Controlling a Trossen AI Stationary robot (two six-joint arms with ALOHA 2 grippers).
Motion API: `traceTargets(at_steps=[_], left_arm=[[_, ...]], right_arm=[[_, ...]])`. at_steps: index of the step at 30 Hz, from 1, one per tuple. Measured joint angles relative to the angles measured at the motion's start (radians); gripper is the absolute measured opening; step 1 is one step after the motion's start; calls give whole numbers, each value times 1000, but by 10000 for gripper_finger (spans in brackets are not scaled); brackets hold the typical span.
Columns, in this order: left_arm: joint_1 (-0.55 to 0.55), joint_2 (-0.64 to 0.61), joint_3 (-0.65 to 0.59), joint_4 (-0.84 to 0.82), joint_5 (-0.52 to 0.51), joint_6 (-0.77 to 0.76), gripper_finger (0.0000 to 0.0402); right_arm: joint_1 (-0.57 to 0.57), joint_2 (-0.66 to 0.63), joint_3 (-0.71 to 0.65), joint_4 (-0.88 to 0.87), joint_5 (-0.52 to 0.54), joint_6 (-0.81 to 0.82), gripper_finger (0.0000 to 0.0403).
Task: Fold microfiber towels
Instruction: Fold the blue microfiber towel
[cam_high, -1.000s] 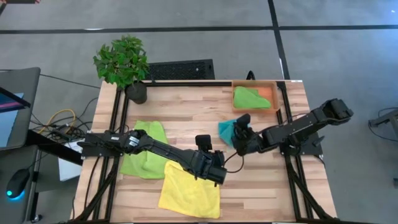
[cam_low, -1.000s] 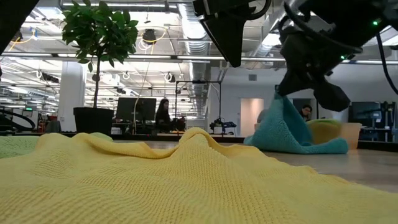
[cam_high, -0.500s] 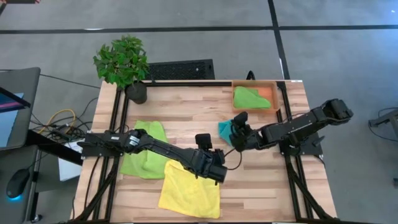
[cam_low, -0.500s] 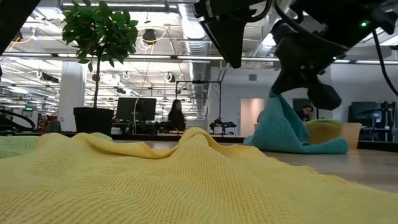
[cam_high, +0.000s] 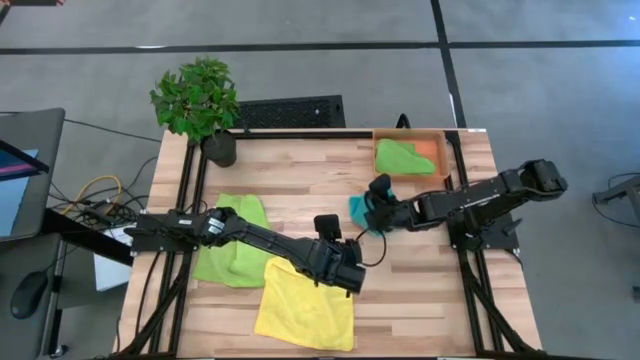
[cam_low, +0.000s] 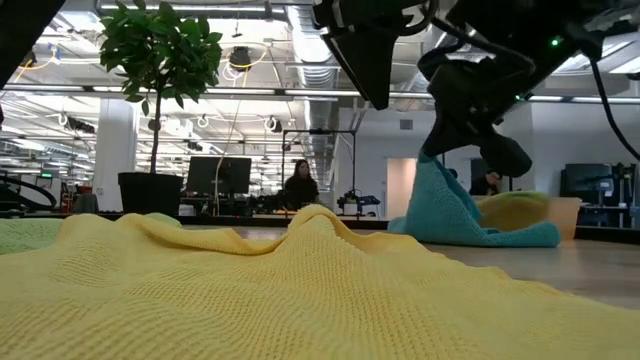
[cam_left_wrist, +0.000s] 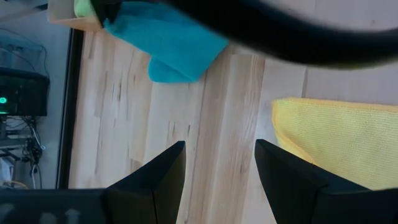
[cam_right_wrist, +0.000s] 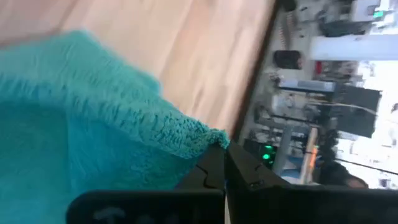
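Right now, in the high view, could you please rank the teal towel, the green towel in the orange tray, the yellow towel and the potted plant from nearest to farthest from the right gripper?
1. Teal towel: pinched in the shut jaws of the right gripper.
2. Green towel in the tray: at the table's far right corner.
3. Yellow towel: near edge, beneath the left arm.
4. Potted plant: far left corner.

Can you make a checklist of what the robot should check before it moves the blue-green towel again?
1. Right gripper shut on the teal towel: ok.
2. One edge lifted, the rest on the table: ok.
3. Left gripper open, holding nothing, over the wood beside the yellow towel: ok.
4. Teal towel apart from the orange tray: ok.
5. Whether the fold will line up: cannot tell.
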Motion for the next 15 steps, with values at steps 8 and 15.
traceTargets(at_steps=[8, 15], left_arm=[[0, 0, 0, 0, 0, -4, 187], [0, 0, 0, 0, 0, -4, 187]], right_arm=[[30, 0, 0, -245, -42, 184, 11], [69, 0, 0, -441, -42, 390, 15]])
